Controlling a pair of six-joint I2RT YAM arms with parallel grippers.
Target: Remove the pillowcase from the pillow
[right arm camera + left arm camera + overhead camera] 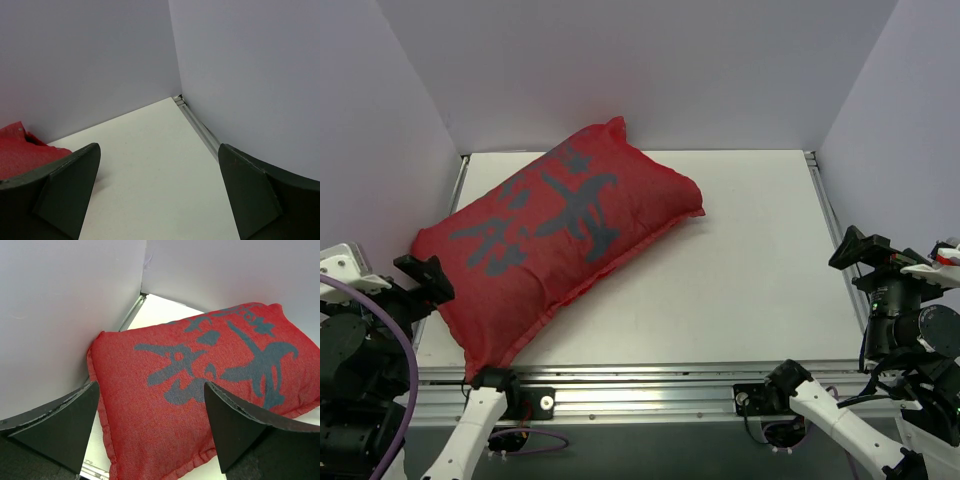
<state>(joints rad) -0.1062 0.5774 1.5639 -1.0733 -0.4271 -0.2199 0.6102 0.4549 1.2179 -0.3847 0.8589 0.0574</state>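
The red pillowcase with dark grey brush marks and a star lies plump and diagonal across the left half of the table, fully covering the pillow, so no white cushion shows. It fills the left wrist view; one corner shows in the right wrist view. My left gripper is open and empty at the table's near left, touching nothing, with the pillowcase's near left end in front of it. My right gripper is open and empty at the table's right edge, far from the pillowcase.
White walls enclose the table at the back and both sides. A metal rail runs along the near edge and another along the right edge. The bare white tabletop spreads right of the pillowcase.
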